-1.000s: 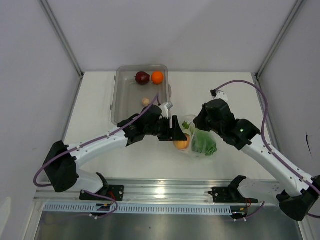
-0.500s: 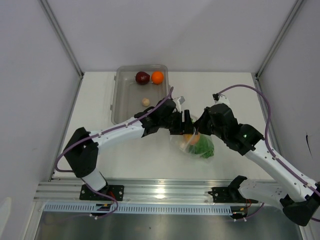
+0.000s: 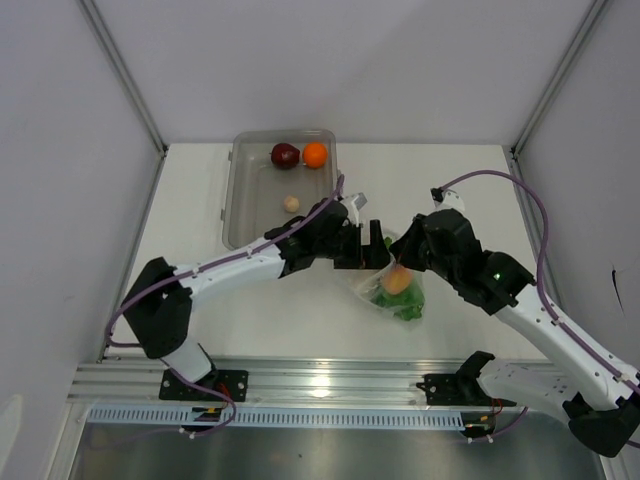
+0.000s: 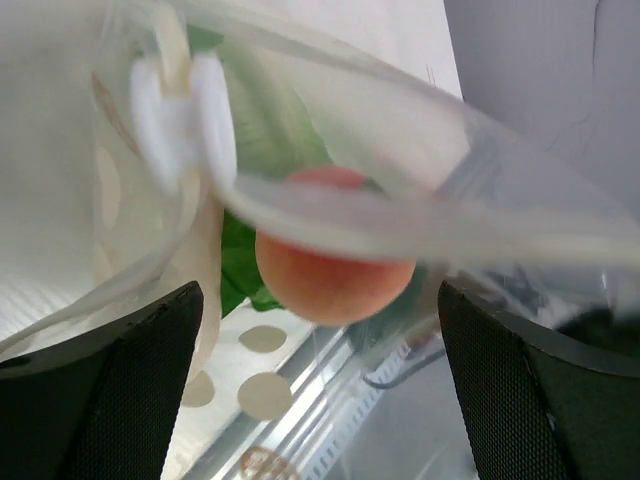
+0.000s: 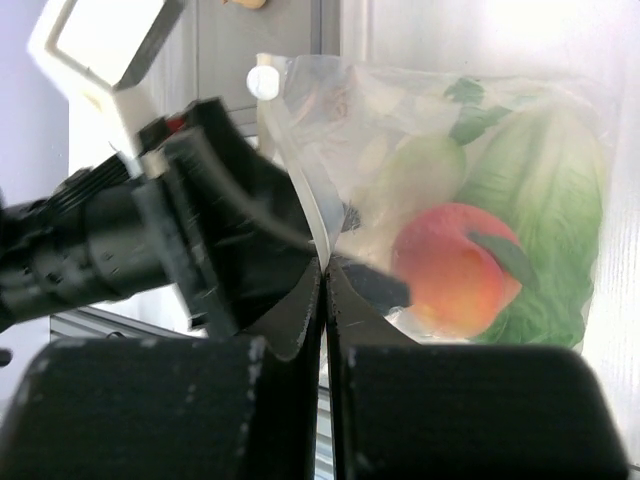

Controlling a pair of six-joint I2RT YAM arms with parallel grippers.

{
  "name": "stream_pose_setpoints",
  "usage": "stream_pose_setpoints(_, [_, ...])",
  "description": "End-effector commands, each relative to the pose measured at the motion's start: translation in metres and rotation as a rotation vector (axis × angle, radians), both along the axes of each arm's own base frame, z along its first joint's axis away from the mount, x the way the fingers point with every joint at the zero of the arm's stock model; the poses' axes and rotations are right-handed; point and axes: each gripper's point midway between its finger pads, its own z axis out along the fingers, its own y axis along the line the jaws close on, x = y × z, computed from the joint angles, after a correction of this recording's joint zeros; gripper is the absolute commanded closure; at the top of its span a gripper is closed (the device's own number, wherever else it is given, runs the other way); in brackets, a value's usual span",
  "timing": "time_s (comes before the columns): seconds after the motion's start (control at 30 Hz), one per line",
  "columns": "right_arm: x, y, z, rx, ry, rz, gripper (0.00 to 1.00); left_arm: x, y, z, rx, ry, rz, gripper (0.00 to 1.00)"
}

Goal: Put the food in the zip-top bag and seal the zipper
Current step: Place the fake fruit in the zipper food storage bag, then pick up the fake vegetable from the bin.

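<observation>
The clear zip-top bag (image 3: 385, 292) hangs just right of the table's middle, and my right gripper (image 3: 408, 258) is shut on its mouth edge (image 5: 318, 235). Inside it lie a peach-coloured fruit (image 3: 397, 280), green lettuce (image 3: 406, 303) and a white radish (image 5: 422, 165) with a green top. My left gripper (image 3: 372, 250) is open at the bag's mouth, its fingers (image 4: 100, 390) spread wide with the peach-coloured fruit (image 4: 330, 275) loose beyond them. A small white tab (image 4: 185, 115) sits on the zipper strip. More of the food is in the tray: a dark red bulb (image 3: 285, 155), an orange (image 3: 315, 154) and a beige lump (image 3: 291, 203).
The grey translucent tray (image 3: 240, 205) stands at the back left of the white table, close to my left forearm. Metal rails run along the near edge (image 3: 330, 385). Frame posts rise at both back corners.
My left gripper carried the peach-coloured fruit right into the bag's mouth, then opened. The fruit now rests lower in the bag. My right gripper kept its hold on the bag.
</observation>
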Motion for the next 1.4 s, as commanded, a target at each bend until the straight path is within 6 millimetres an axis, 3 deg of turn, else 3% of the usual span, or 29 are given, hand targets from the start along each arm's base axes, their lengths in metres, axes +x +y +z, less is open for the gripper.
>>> stream_pose_setpoints(0.0, [0.001,-0.004,0.008,0.009,-0.035,-0.019,1.00,-0.004,0.013,0.047,-0.084,-0.165,-0.012,0.01])
stream_pose_setpoints(0.07, [0.000,-0.007,0.006,-0.003,-0.032,-0.025,1.00,-0.011,0.024,0.039,-0.075,-0.194,-0.017,0.00])
stream_pose_setpoints(0.3, [-0.001,-0.017,0.002,-0.029,-0.035,-0.047,1.00,-0.006,0.062,0.070,-0.062,-0.383,0.073,0.01])
stream_pose_setpoints(0.37, [-0.001,-0.017,0.002,-0.035,-0.036,-0.046,1.00,0.005,0.079,0.072,0.015,-0.428,0.138,0.01])
stream_pose_setpoints(0.4, [-0.001,-0.017,0.002,-0.038,-0.036,-0.043,1.00,0.013,0.084,0.088,0.026,-0.472,0.170,0.00])
stream_pose_setpoints(0.5, [-0.001,-0.017,0.002,-0.046,-0.034,-0.035,1.00,0.035,0.106,0.092,0.123,-0.501,0.261,0.01])
stream_pose_setpoints(0.53, [-0.001,-0.017,0.002,-0.051,-0.033,-0.034,1.00,0.043,0.110,0.104,0.126,-0.520,0.279,0.01])
stream_pose_setpoints(0.57, [-0.001,-0.017,0.001,-0.055,-0.030,-0.033,1.00,0.055,0.123,0.097,0.162,-0.501,0.315,0.00])
stream_pose_setpoints(0.63, [-0.001,-0.019,0.000,-0.061,-0.030,-0.033,1.00,0.068,0.134,0.103,0.158,-0.489,0.351,0.00])
stream_pose_setpoints(0.7, [-0.001,-0.020,-0.002,-0.071,-0.030,-0.032,1.00,0.089,0.151,0.090,0.178,-0.430,0.397,0.00])
stream_pose_setpoints(0.73, [-0.001,-0.020,-0.004,-0.075,-0.027,-0.033,1.00,0.100,0.155,0.099,0.165,-0.421,0.422,0.01])
stream_pose_setpoints(0.8, [0.000,-0.020,-0.004,-0.080,-0.027,-0.028,1.00,0.120,0.173,0.096,0.188,-0.361,0.463,0.01])
stream_pose_setpoints(0.83, [-0.001,-0.019,-0.005,-0.081,-0.026,-0.025,1.00,0.132,0.175,0.074,0.242,-0.306,0.466,0.01])
stream_pose_setpoints(0.87, [0.000,-0.019,-0.005,-0.084,-0.025,-0.024,1.00,0.145,0.182,0.079,0.256,-0.297,0.489,0.00])
stream_pose_setpoints(0.97, [0.002,-0.019,-0.007,-0.092,-0.028,-0.021,1.00,0.172,0.194,0.039,0.413,-0.189,0.476,0.01])
stream_pose_setpoints(1.0, [0.003,-0.019,-0.011,-0.102,-0.023,-0.018,1.00,0.189,0.189,0.064,0.397,-0.234,0.462,0.00])
stream_pose_setpoints(1.03, [0.004,-0.018,-0.012,-0.104,-0.023,-0.016,1.00,0.193,0.193,0.023,0.490,-0.130,0.425,0.01])
stream_pose_setpoints(1.07, [0.005,-0.019,-0.015,-0.109,-0.017,-0.018,1.00,0.211,0.195,0.045,0.492,-0.179,0.427,0.01])
stream_pose_setpoints(1.17, [0.007,-0.018,-0.017,-0.109,-0.013,-0.014,1.00,0.230,0.205,0.010,0.627,-0.157,0.361,0.01])
stream_pose_setpoints(1.37, [0.011,-0.017,-0.027,-0.126,-0.004,0.000,1.00,0.259,0.213,0.002,0.775,-0.338,0.190,0.00])
